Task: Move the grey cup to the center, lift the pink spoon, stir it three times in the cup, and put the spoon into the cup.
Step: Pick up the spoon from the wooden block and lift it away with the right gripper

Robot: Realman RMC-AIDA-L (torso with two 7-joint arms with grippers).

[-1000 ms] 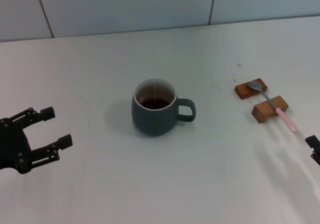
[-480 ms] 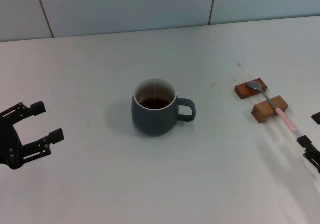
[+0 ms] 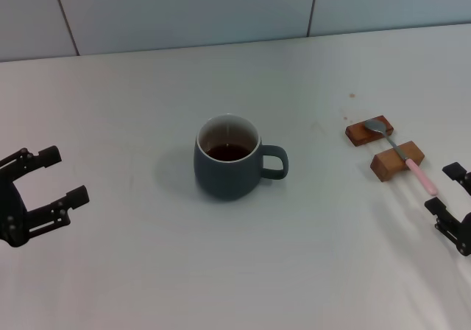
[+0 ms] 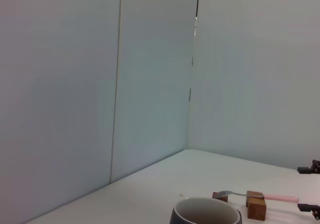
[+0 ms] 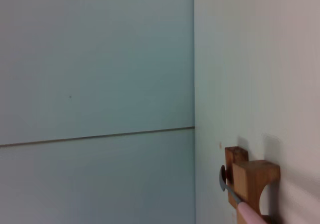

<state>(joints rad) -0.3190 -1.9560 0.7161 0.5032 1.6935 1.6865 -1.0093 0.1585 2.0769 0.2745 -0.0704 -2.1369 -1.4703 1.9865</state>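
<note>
Left gripper [image 3: 57, 175]: raised at the robot's left edge of the table [image 3: 147, 271], jaws spread wide, nothing between them. Its two fingertips point toward the grey cup [image 3: 227, 157], which is well apart from it, off to its right and slightly farther out.

Right gripper [image 3: 450, 188]: low at the robot's right edge of the table, only partly in the head view. Two black finger ends [image 3: 455, 172] show with a clear gap between them, so it reads as parted and empty. The pink spoon [image 3: 404, 156] lies just beside this gripper, toward the cup side; the pink handle end is nearest the fingers but does not touch them.

Grey cup: upright, about mid-table, between the two grippers and closer to neither by much. Loop handle points toward the right gripper. Dark liquid inside, white inner wall visible above it. In the left wrist view only the rim [image 4: 207, 207] shows.

Pink spoon: rests across two wooden blocks [image 3: 397, 160]. Neck sits on the nearer, arched block; silver bowl lies over the farther, flatter block [image 3: 369, 131]. Handle overhangs the nearer block toward the right gripper. The right wrist view shows the same blocks [image 5: 250, 176] with the spoon's bowl [image 5: 223, 179] against them.

Beyond everything: pale tiled wall [image 3: 184, 9] at the table's far edge.
</note>
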